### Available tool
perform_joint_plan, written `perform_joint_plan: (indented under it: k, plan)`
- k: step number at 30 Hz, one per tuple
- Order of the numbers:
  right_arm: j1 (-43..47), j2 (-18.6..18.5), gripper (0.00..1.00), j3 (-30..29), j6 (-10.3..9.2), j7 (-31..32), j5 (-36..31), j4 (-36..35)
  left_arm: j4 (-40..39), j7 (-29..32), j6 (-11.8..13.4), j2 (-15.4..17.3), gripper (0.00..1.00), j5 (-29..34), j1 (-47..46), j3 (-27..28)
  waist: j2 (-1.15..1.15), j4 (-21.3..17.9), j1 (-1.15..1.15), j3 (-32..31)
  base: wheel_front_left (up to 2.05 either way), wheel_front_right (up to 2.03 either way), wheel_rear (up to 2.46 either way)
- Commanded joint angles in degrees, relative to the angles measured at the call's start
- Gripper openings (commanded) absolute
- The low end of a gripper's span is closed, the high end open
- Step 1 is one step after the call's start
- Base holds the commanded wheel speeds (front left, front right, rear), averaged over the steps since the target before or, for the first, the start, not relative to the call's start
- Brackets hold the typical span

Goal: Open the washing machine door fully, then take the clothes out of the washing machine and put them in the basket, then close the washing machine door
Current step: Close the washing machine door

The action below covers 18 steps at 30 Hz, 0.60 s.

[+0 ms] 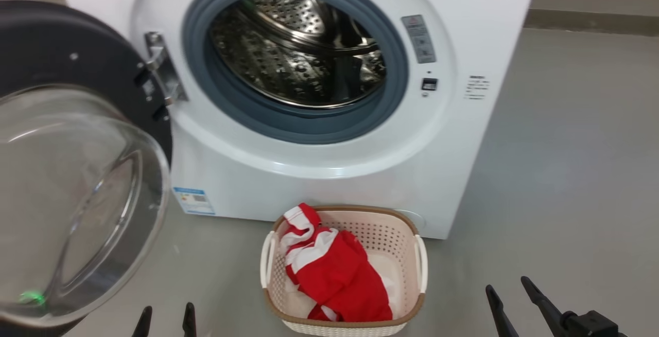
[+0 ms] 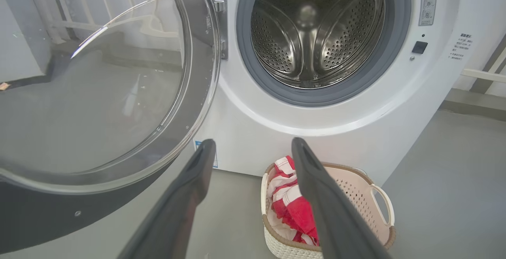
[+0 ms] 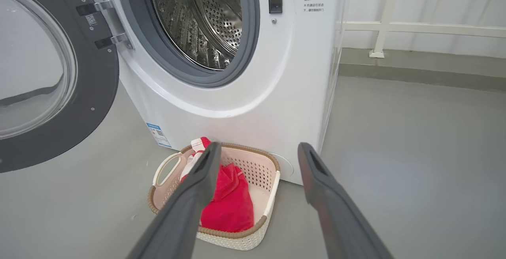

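By my reading, what remains is shutting the washing machine door (image 1: 72, 188), and that is where trouble could start. It hangs swung wide to the left of the washing machine (image 1: 319, 172), with its bulging glass facing the robot. The glass is smooth and curved, so a push there could slide off. A push close to the hinge (image 1: 162, 77) would give little leverage and might strain the bracket. The black ring on the side far from the hinge looks the safer place. A weak shove could also leave the door resting against the grey rubber ring (image 1: 396, 95) without the latch catching.

The drum (image 1: 298, 49) looks bare in all three views, though its lowest front lip hides behind the rubber ring in the head view. A small piece lying there would be missed and shut in.

The clothes (image 1: 340, 275) lie in the basket (image 1: 381, 234), which stands on the floor (image 1: 566, 172) just in front of the machine. One striped end rides up over the far left corner of the rim. Whether the swinging door clears it I cannot tell. If it does not, it could drag the cloth or nudge the basket.

The left pincer (image 1: 168, 308) is spread wide, holding nothing and touching nothing, low beside the door's bottom edge. The right pincer (image 1: 506, 283) is likewise spread wide and empty, hanging over bare floor to the right of the basket.
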Motion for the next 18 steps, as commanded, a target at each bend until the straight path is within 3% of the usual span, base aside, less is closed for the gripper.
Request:
perform_joint_plan:
  k: [1,18]
  plan:
    - [-3.01,-1.23,1.0,1.69,0.28,-0.37,0.01,-1.06,-0.98,-0.3,0.72,0.53,1.0,-0.58,-0.29,1.57,0.0,3.47,0.0,-0.12,0.0,0.0,0.0]
    - [-6.64,-2.2,1.0,5.94,0.28,-0.37,0.87,0.9,-0.4,-0.3,4.09,0.53,1.0,-2.28,0.0,-0.3,0.0,16.48,0.0,-0.46,0.0,0.0,0.0]
